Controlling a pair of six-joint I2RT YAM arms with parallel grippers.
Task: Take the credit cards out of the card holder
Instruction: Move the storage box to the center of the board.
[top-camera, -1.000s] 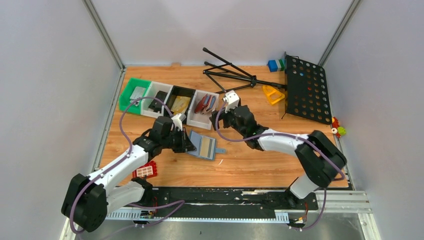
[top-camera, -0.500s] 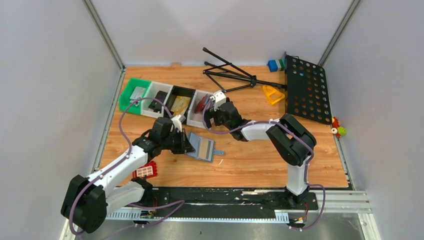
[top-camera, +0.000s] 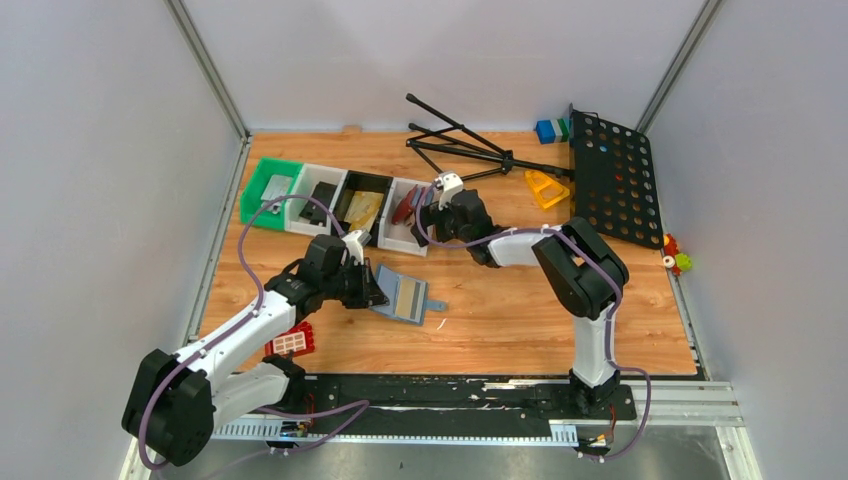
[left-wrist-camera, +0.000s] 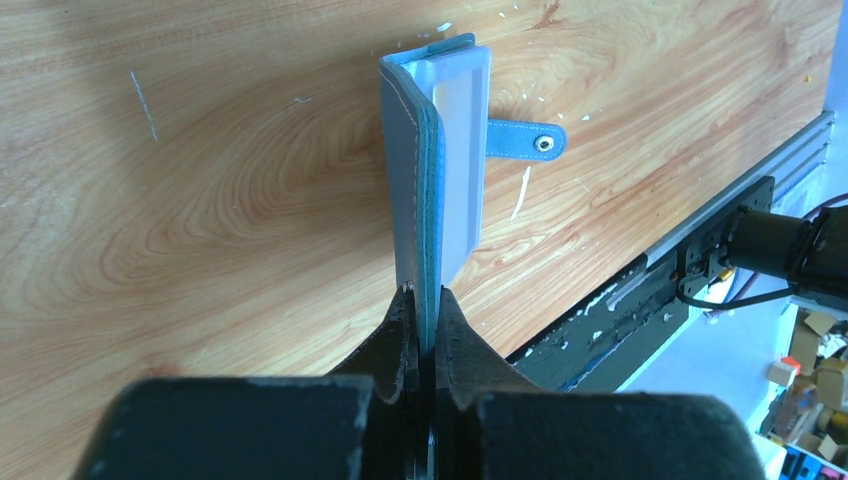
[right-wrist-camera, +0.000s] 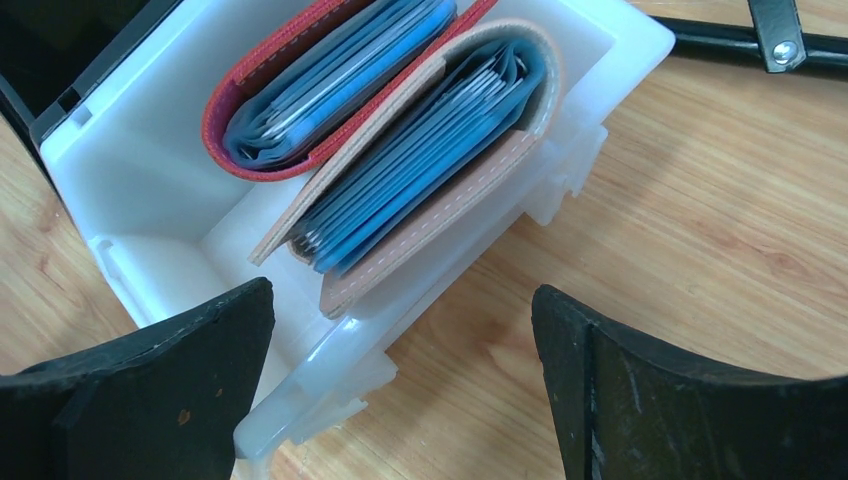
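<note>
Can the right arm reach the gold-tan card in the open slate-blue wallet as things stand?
Probably yes. The right pincer stands open over the white plastic bin nearby; the gold-tan card lies uncovered in the slate-blue soft wallet, which the left pincer clamps by one edge.

From above and behind the arm bases, we look down on the whole table. Our left wrist camera sits very close and looks along the left gripper at the card holder, seen edge-on over the wood. Our right wrist camera looks steeply down past the right gripper into a white bin. The overhead view shares both the card holder and the bin.
</note>
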